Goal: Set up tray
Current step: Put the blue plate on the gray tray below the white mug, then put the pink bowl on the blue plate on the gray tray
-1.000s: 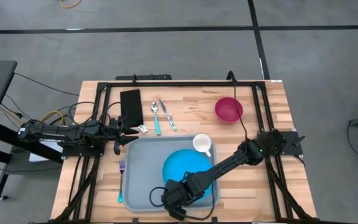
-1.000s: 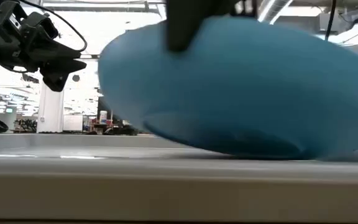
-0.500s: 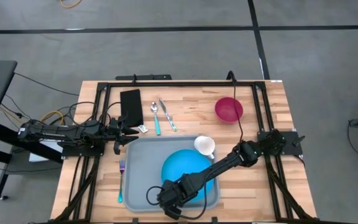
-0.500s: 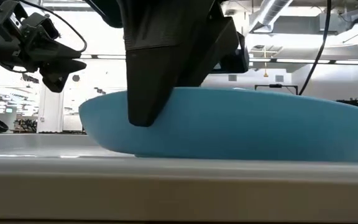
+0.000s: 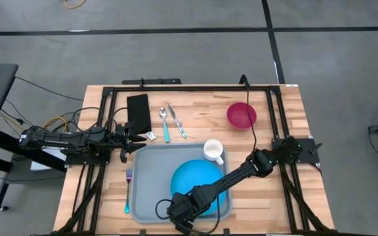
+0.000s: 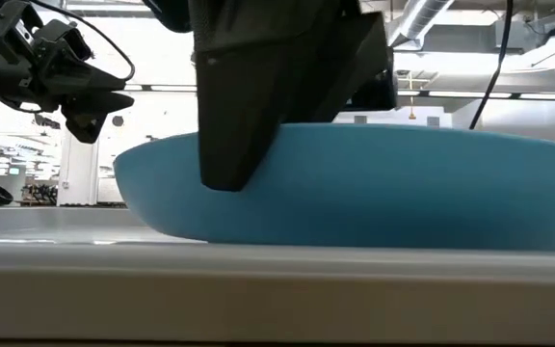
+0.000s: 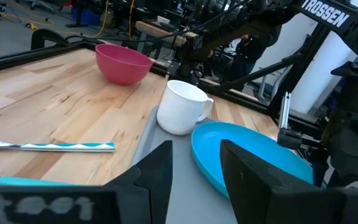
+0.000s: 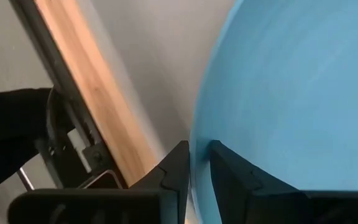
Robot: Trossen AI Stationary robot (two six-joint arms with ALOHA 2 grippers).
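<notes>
The light grey-blue tray lies on the near middle of the wooden table. A round blue plate lies in it by its base, with a white mug standing at the tray's far right corner. My right gripper is low at the plate's near left rim, opening around it. My left gripper hovers open above the tray's far left corner and holds nothing; in the left wrist view it looks toward the mug and plate. My right gripper is letting go of the blue plate's rim at its near left edge, one finger outside the wall and one over the inner face. The fingers slant down from above. The plate's base sits flat on the tray floor.
A pink bowl stands on the far right of the table. A spoon and a knife lie beyond the tray, beside a flat black object. A fork lies left of the tray. Black frame rails run along both table sides.
My right gripper has gone down and a little toward the table's left, and is now opening to let go of the plate. The plate, tilted with its near edge raised a second ago, has come down level onto the tray floor.
</notes>
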